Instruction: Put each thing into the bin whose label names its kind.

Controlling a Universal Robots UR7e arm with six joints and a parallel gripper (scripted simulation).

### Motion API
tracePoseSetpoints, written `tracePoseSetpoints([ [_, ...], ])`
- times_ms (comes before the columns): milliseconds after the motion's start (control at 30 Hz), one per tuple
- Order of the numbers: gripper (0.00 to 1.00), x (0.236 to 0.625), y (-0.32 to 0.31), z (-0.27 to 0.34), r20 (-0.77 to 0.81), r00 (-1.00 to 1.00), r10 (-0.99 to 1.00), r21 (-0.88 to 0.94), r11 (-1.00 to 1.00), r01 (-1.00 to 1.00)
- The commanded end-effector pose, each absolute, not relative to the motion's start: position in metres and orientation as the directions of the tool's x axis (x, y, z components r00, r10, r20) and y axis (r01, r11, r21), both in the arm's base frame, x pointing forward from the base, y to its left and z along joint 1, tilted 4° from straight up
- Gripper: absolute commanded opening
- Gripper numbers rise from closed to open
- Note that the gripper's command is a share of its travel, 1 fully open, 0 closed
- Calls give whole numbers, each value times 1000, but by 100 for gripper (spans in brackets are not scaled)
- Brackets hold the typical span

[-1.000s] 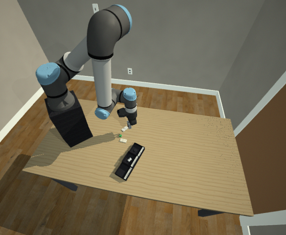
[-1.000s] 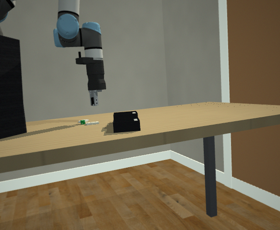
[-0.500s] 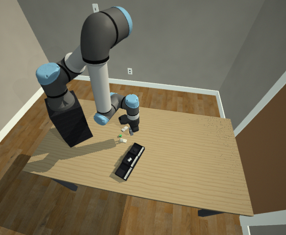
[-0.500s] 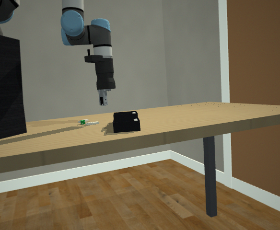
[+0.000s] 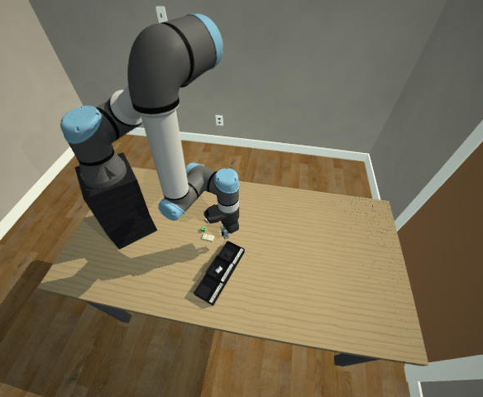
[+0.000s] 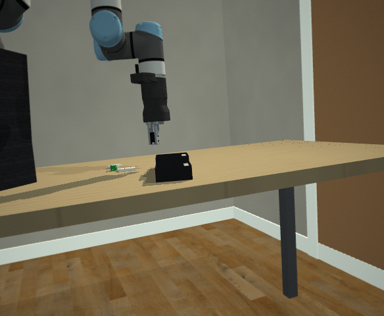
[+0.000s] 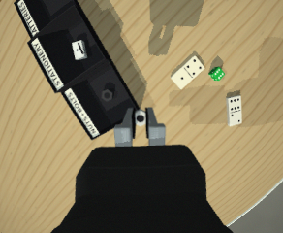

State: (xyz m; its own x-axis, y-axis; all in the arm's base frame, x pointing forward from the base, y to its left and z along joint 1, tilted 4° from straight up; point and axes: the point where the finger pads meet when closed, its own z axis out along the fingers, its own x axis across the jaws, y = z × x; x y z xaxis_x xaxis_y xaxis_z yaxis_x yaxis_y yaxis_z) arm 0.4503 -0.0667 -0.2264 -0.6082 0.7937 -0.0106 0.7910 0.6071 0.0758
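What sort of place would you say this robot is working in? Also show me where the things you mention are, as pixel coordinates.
Probably a plain indoor room set up for sorting: wall outlets (image 5: 219, 120), a wooden table (image 5: 318, 256) (image 6: 253, 163), and labelled bins (image 5: 208, 300) (image 6: 173, 172) (image 7: 94, 136).

From high above, the top view is aimed steeply down, and all four edges of the tabletop (image 5: 318, 256) (image 6: 236, 163) (image 7: 238, 160) are included. The exterior view is taken low outside the near long edge, faced across it. The wrist view is pointed downward from closest. The bins (image 5: 208, 294) (image 6: 171, 172) (image 7: 117, 72) are shared by all.
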Motion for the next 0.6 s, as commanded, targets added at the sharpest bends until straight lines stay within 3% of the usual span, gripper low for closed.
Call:
tracePoseSetpoints([
  [0, 34, 466, -105, -228, -20, -725, 689, 76, 724, 686],
  [567, 34, 471, -122, -228, -36, -904, 427, 69, 903, 424],
])
